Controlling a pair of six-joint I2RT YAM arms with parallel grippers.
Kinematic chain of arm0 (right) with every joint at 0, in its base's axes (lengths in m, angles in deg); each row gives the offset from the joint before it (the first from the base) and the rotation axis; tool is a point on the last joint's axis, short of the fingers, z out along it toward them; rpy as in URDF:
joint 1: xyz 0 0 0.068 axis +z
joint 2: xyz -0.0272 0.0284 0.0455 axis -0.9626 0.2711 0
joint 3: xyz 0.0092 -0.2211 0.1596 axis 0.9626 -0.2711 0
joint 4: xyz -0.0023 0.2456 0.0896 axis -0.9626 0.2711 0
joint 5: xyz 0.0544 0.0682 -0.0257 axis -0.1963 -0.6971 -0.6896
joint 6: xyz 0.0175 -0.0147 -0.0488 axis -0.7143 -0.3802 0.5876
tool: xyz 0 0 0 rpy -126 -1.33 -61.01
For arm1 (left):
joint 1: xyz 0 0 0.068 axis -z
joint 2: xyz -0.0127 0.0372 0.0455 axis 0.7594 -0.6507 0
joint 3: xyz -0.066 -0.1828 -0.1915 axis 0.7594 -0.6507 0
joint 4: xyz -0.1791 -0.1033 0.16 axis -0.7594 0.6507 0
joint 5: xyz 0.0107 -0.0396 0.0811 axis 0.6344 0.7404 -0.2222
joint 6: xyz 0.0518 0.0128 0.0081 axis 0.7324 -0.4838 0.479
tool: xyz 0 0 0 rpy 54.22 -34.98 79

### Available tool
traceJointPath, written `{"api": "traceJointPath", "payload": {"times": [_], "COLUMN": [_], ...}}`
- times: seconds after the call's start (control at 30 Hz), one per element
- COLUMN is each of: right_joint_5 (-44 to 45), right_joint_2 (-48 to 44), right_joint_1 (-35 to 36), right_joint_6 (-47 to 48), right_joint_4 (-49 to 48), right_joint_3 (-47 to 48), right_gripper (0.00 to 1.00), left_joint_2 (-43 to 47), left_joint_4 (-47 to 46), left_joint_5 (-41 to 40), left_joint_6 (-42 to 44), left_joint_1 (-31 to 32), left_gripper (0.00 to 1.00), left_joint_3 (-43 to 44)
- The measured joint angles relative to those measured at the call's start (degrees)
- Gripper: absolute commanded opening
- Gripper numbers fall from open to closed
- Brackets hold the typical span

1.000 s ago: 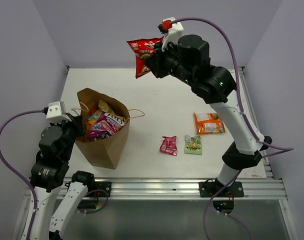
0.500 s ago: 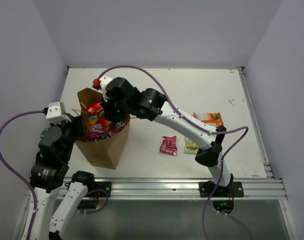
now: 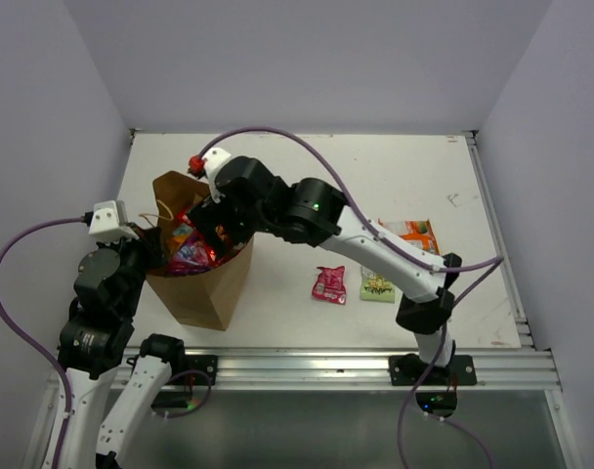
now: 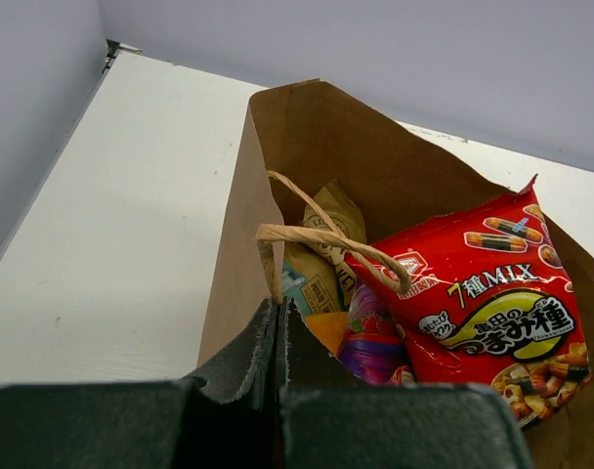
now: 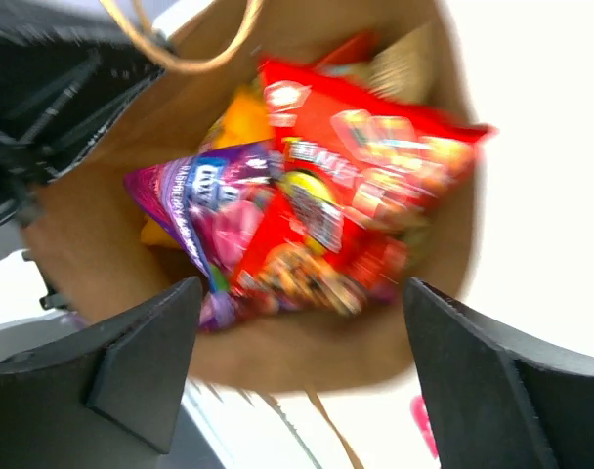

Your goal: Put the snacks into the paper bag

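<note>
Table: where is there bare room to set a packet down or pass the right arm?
Bare: the far strip of the table behind the paper bag, and the gap between the bag and the pink packet. Crowded: the green packet and orange packet sit beside it by the right arm; the bag's mouth is packed.

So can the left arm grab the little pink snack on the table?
Probably not now. The left end effector is shut on the paper bag, and the pink snack lies beyond the bag.
</note>
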Motion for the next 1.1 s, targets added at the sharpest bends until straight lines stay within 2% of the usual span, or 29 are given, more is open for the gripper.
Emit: {"api": "traceJointPath", "payload": {"times": [0.13, 0.23, 0.3, 0.4, 0.47, 0.57, 0.73, 0.97, 1.1], "right_joint_5": [9.14, 18.51, 21.7, 25.44, 26.45, 25.31, 21.33, 19.5, 17.38], "right_joint_2": [-8.98, -20.39, -28.87, -39.17, -41.75, -38.4, -26.18, -23.61, -17.79], "right_joint_1": [0.2, -0.61, -4.5, -15.1, -19.56, -24.04, -31.08, -38.93, -41.99], "right_joint_6": [1.46, 1.84, 0.52, -2.78, -4.37, -6.1, -6.73, -6.67, -6.23], "right_joint_4": [0.46, 0.28, 0.35, -0.66, -0.48, -0.94, -3.56, -6.82, -10.12], "right_joint_3": [-0.59, -5.75, -12.09, -27.36, -36.15, -48.54, -60.13, -61.11, -61.81], "right_gripper": [0.97, 0.98, 0.98, 0.98, 0.98, 0.97, 0.96, 0.95, 0.94], "left_joint_2": [0.09, 0.09, 0.09, 0.11, 0.13, 0.13, 0.13, 0.15, 0.15], "left_joint_4": [0.0, 0.0, 0.0, 0.0, 0.0, 0.0, 0.0, 0.02, 0.02], "left_joint_5": [0.07, 0.17, 0.31, 0.44, 0.46, 0.52, 0.61, 0.63, 0.61], "left_joint_6": [0.0, 0.0, 0.0, 0.0, 0.0, 0.0, 0.0, 0.0, 0.02], "left_joint_1": [0.0, 0.0, 0.0, 0.0, 0.0, 0.0, 0.0, 0.0, 0.0], "left_gripper": [0.0, 0.0, 0.0, 0.0, 0.0, 0.0, 0.0, 0.0, 0.0], "left_joint_3": [0.0, 0.0, 0.0, 0.0, 0.0, 0.0, 0.0, 0.0, 0.0]}}
